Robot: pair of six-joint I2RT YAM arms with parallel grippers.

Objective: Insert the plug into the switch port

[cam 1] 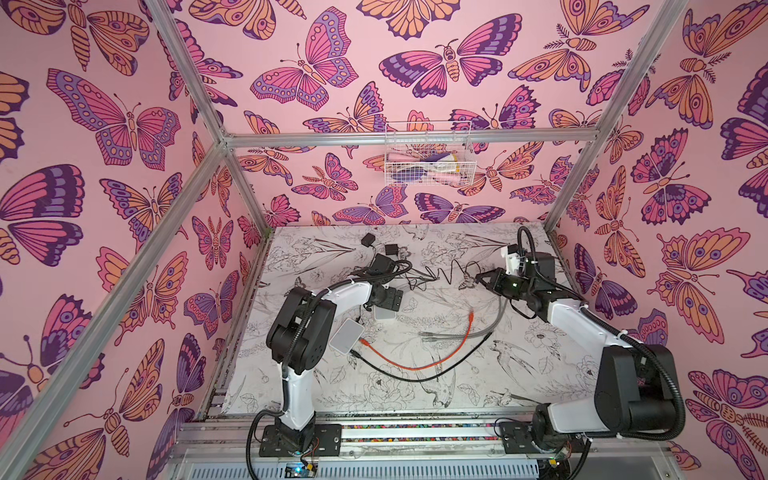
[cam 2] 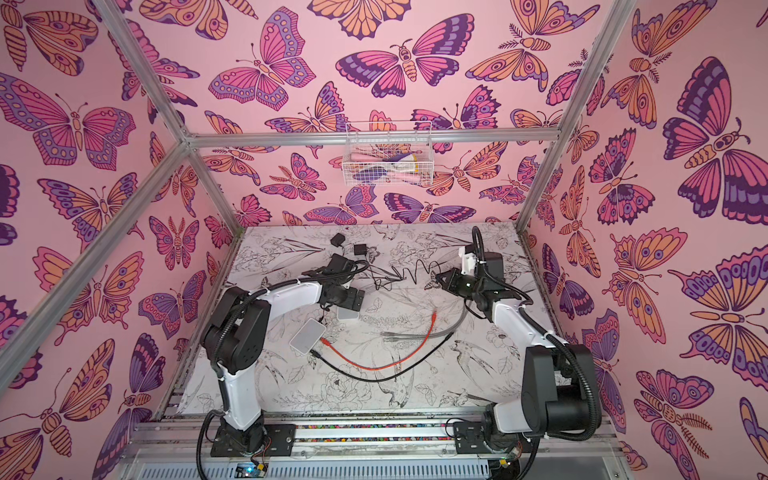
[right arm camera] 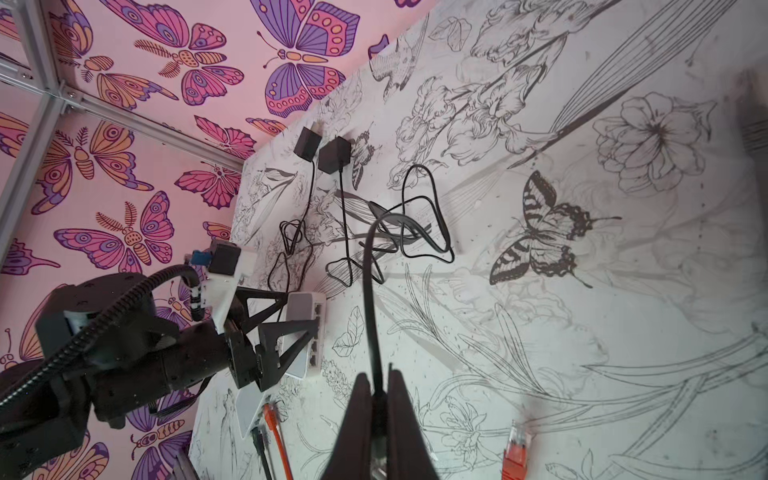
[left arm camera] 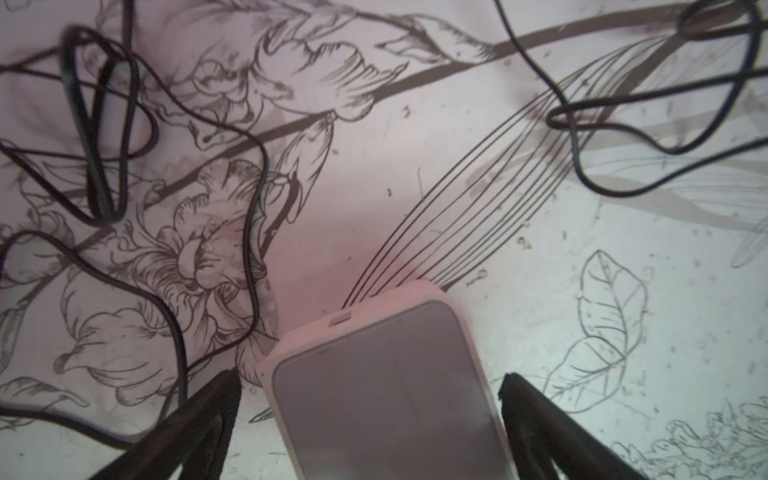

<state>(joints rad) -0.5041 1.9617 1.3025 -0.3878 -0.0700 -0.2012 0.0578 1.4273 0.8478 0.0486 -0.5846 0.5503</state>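
Observation:
A white switch (left arm camera: 382,395) lies flat on the table, and my left gripper (left arm camera: 370,376) hangs open over it with one finger on either side, neither touching. Both top views show this switch (cam 1: 384,313) (cam 2: 348,312) half covered by the left gripper (cam 1: 386,297) (cam 2: 347,297). In the right wrist view the switch's (right arm camera: 305,307) row of ports faces the table's middle. My right gripper (right arm camera: 378,378) (cam 1: 480,277) is shut on a thin black cable (right arm camera: 370,291), held above the table to the right of the switch. The plug is mostly hidden between its fingers.
A second white switch (cam 1: 346,336) lies nearer the front. Orange (cam 1: 415,365), grey (cam 1: 457,332) and black (cam 1: 436,374) network cables curve across the middle. Two black power adapters (cam 1: 368,240) (cam 1: 390,249) and tangled leads sit at the back. A wire basket (cam 1: 428,160) hangs on the back wall.

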